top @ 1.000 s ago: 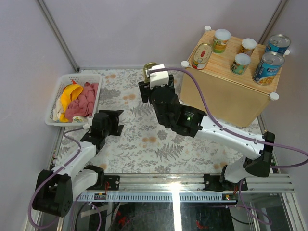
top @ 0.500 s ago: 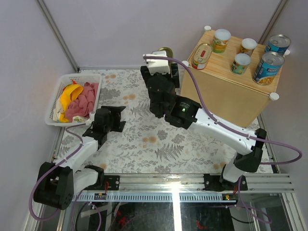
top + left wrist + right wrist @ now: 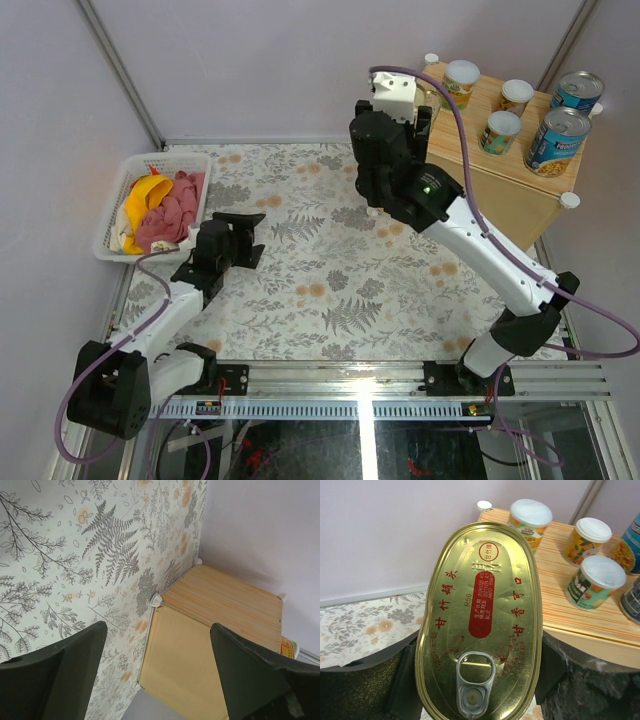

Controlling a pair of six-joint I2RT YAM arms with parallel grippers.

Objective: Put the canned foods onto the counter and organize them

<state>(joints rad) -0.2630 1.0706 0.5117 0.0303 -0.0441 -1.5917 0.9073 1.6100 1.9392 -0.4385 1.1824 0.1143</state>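
As the right hand [image 3: 412, 106] hovered at the 9 o'clock corner of the counter [image 3: 480, 200], it gripped a flat oval gold tin [image 3: 480, 595], its fingers [image 3: 552, 680] clamped against the tin's long sides at 3 and 9 o'clock in the wrist view. The tin was carried lid-up in the air, not yet set down. Its long axis ran from 12 to 6 o'clock in that view, with the pull-tab end nearest the camera.

From the tin, the bamboo-grain top lay ahead at about 1 to 2 o'clock. Three pale-lidded cans [image 3: 597, 577] were clustered there, and two blue-labelled cans [image 3: 557, 140] stood beyond them towards the counter's 3 o'clock edge. The bare strip of wood nearest the tin looked the likeliest landing spot. That would call for a short carry towards 2 o'clock, staying clear of the closest small can.

The left hand [image 3: 240, 238] was well apart at 9 o'clock, low over the fern-print worktop [image 3: 330, 260]. Its fingers were spread wide with nothing between them. The right arm was by far the nearer to the counter.
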